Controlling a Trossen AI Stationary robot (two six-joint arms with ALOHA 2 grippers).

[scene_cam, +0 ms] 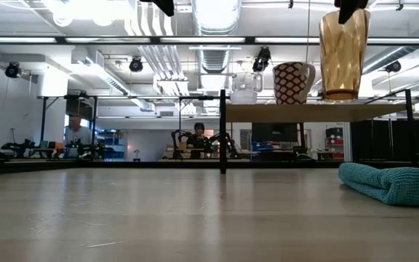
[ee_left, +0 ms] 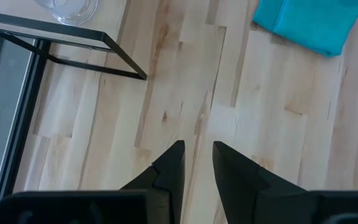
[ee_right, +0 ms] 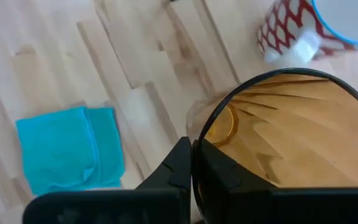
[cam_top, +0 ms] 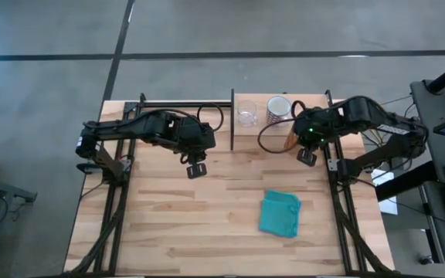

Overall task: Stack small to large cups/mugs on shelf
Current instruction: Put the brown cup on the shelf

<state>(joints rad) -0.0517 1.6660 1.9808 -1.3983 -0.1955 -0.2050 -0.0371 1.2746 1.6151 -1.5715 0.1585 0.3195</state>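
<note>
My right gripper (ee_right: 191, 163) pinches the upright tumbler (scene_cam: 342, 52) by its rim in the air, beside the mug (scene_cam: 292, 82); my left fingers (ee_left: 169, 168) wait narrowly parted.

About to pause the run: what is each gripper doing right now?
Left gripper: narrowly open, empty, above the table.
Right gripper: closed on the rim of the amber tumbler, which hangs in the air.

Folded teal cloth (cam_top: 280, 213) lying flat on the light-wood plank worktop (cam_top: 168, 208), nearer its front edge and right side. Beyond the far edge, 2 seated people (scene_cam: 73, 131).
</note>
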